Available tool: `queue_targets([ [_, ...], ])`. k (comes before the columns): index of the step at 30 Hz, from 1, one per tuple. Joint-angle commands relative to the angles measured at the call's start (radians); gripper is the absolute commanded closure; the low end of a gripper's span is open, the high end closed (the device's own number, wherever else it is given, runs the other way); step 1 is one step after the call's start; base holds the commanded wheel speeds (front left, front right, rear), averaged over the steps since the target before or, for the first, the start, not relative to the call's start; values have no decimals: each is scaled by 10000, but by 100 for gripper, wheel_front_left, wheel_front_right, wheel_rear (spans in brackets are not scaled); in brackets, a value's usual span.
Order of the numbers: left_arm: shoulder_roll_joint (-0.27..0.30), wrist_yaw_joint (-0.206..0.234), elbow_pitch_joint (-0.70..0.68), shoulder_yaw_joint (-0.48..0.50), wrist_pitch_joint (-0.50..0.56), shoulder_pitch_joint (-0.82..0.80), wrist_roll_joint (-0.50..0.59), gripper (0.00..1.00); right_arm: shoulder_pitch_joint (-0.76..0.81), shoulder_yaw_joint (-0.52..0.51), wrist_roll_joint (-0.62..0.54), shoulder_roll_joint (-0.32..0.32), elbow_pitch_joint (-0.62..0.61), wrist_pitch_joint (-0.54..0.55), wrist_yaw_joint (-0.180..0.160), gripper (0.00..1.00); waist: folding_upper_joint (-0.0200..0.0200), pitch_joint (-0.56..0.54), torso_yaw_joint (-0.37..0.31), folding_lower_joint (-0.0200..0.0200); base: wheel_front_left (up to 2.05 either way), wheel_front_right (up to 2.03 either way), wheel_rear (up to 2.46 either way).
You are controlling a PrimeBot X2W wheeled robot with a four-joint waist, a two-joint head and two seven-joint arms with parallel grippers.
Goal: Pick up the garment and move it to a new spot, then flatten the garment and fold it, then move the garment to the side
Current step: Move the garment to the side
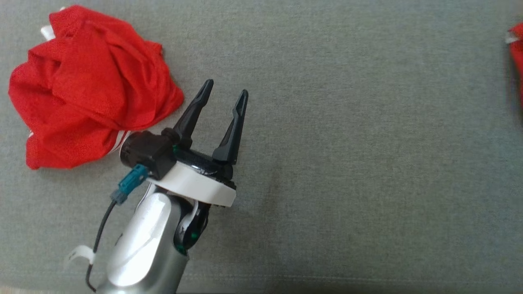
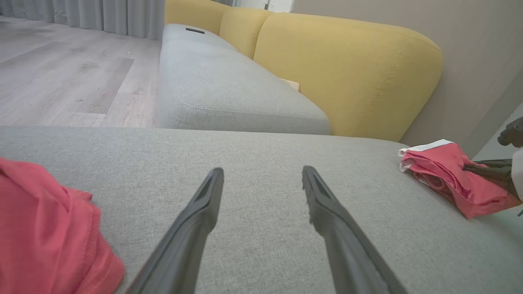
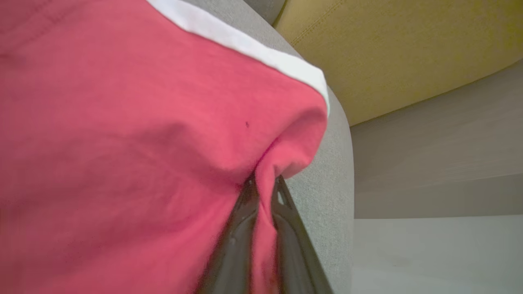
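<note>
A crumpled red garment [image 1: 90,85] with white trim lies on the grey cushion at the upper left of the head view; it shows again as red cloth [image 2: 45,232] at the lower left of the left wrist view. My left gripper [image 1: 226,90] hovers just right of it, open and empty, its gap [image 2: 262,173] over bare cushion. A second red garment [image 2: 445,175] with a white band lies near the cushion's right end, and its edge [image 1: 517,45] shows in the head view. My right gripper [image 3: 265,183] is shut on a fold of this red cloth [image 3: 143,143].
The grey seat cushion [image 1: 347,143] stretches wide between the two garments. Behind it stand a yellow sofa back [image 2: 347,69] and another grey seat [image 2: 220,85]. Wooden floor [image 2: 61,69] lies beyond on the left. The cushion's right end drops off to a pale floor [image 3: 429,253].
</note>
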Motion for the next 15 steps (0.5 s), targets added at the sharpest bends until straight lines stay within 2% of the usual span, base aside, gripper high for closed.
queue_targets([
  [1, 81, 30, -353, 305, -76, -273, -77, 0, -3, -39, -23, -517, -154, 21, -9, 100, 0, 108, 80, -2, 0, 0, 0],
  [7, 81, 46, -327, 334, -76, -377, -131, 0, -185, -420, -285, -553, -76, 34, -9, 100, 0, 196, 102, -2, 0, 0, 0],
  [8, 81, 48, -316, 337, -76, -389, -138, 0, -236, -508, -375, -533, -103, 18, -9, 97, 0, 185, 95, -2, 0, 0, 0],
  [9, 81, 50, -301, 338, -76, -398, -145, 0, -273, -608, -463, -487, -132, -4, -9, 11, 0, 157, 88, -2, 0, 0, 0],
  [10, 81, 53, -282, 340, -76, -398, -151, 0, -309, -755, -540, -419, -143, -7, -9, 0, 0, 103, 76, -2, 0, 0, 0],
  [15, 81, 44, -157, 394, -76, -287, -148, 0, -283, -1452, -1030, 111, -311, -7, -9, 0, 0, -360, -11, -2, 0, 0, 0],
])
